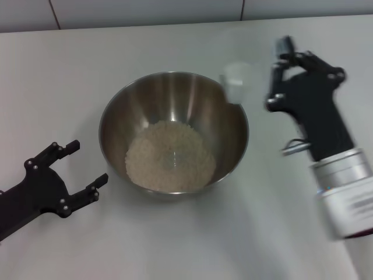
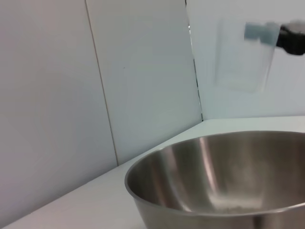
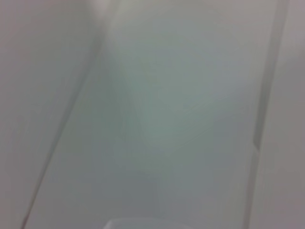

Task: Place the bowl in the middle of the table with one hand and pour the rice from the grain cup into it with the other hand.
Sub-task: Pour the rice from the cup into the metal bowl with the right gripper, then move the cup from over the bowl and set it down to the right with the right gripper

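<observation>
The steel bowl [image 1: 169, 93] stands in the middle of the white table [image 1: 192, 245]. A pale heap of rice [image 1: 170, 156] lies in its bottom. My right gripper [image 1: 277, 74] is shut on the clear grain cup [image 1: 236, 81] and holds it in the air over the bowl's far right rim. The cup is blurred and shows no rice inside. My left gripper [image 1: 87, 163] is open and empty just left of the bowl, near the table. The left wrist view shows the bowl [image 2: 224, 176] close up and the cup [image 2: 243, 57] above it.
White wall panels [image 2: 143, 81] stand behind the table's back edge. The right wrist view shows only a blurred pale surface. Nothing else lies on the table.
</observation>
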### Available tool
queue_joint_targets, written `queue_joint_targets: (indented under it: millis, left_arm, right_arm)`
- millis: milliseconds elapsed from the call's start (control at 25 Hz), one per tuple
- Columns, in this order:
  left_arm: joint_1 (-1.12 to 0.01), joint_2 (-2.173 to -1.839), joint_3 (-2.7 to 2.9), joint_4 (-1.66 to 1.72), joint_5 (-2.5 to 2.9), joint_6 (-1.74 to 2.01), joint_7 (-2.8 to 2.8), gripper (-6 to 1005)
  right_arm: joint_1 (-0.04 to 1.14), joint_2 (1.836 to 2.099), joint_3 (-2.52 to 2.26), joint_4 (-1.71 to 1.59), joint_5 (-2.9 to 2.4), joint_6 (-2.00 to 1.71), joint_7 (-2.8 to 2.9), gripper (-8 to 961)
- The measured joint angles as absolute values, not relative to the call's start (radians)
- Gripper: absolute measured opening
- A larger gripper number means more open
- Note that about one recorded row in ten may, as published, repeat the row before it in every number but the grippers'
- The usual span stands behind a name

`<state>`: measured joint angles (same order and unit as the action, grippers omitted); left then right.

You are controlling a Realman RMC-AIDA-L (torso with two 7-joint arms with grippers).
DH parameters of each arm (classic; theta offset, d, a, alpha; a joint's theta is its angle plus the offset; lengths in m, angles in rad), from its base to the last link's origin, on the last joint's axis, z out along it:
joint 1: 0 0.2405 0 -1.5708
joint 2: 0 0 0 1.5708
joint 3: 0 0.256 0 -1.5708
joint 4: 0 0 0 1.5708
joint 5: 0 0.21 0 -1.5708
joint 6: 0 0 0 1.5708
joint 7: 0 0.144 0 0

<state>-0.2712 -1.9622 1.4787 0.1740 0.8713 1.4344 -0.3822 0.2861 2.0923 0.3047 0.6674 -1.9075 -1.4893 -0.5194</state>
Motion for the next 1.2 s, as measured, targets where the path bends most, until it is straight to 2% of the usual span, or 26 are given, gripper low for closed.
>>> queue_joint_targets:
  millis: [200,320,800,1200]
  left_arm:
    - [-0.271,-1.965,1.479,0.180,0.871,1.432,-0.382,836]
    - [-0.273,-1.967,1.479,0.183,0.875,1.429,-0.382,836]
    - [-0.277,-1.971,1.479,0.183,0.876,1.429,-0.382,836]
    - [-0.278,-1.972,1.479,0.191,0.876,1.428,-0.382,836]
  right_arm:
    - [0.320,2.093,0.328,0.383,-1.822,-1.462,0.049,16]
    - [0.334,2.092,0.329,0.326,-1.820,-1.421,0.110,16]
    - [0.457,2.091,0.288,0.248,-1.830,-1.078,0.026,16]
    - [0.472,2.091,0.278,0.274,-1.830,-1.017,-0.052,17]
